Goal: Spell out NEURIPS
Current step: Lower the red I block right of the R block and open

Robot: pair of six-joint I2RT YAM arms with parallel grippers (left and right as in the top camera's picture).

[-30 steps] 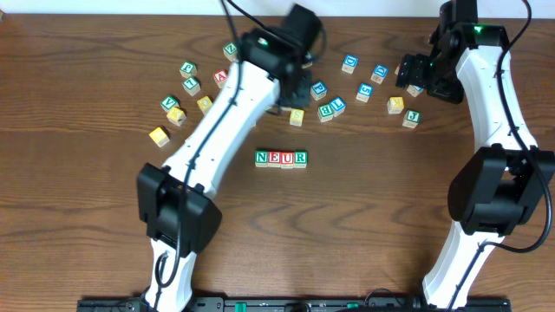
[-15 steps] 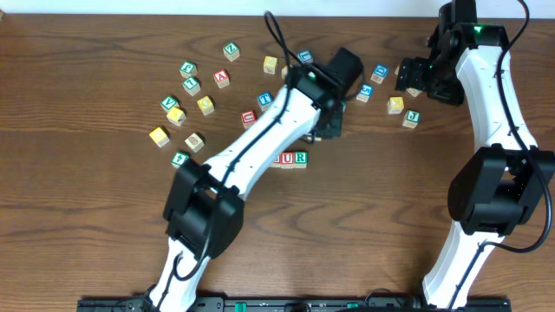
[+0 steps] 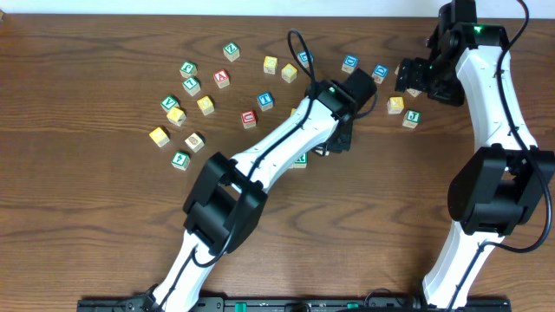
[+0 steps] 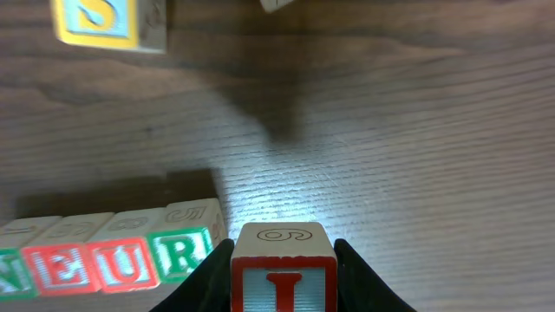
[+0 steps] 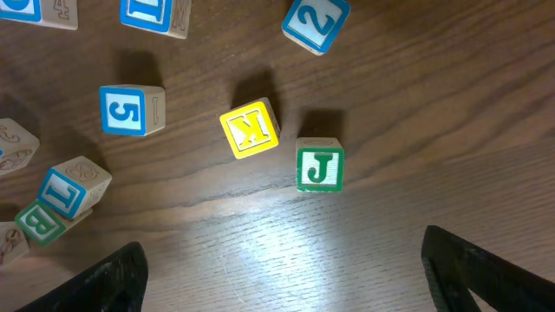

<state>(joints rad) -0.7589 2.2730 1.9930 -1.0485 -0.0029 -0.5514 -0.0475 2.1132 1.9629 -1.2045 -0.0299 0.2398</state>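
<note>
The left tool [image 4: 282,270] is clamped narrow on the red-lettered I cube [image 4: 283,293]. It holds the cube just beside the right end of the N-E-U-R row [image 4: 95,264] on the desk [image 4: 416,156], next to the green R cube [image 4: 180,253]; whether they touch I can't tell. The right tool [image 5: 286,286] stands wide with nothing in it, above the yellow K cube [image 5: 251,128] and green J cube [image 5: 320,165].

The overhead camera looked straight down on the whole table [image 3: 87,217]. The left wrist camera sat low beside the lettered row [image 4: 104,260]. The right wrist camera looked down from higher on the green J cube [image 5: 320,166]. Both appeared overhead.
</note>
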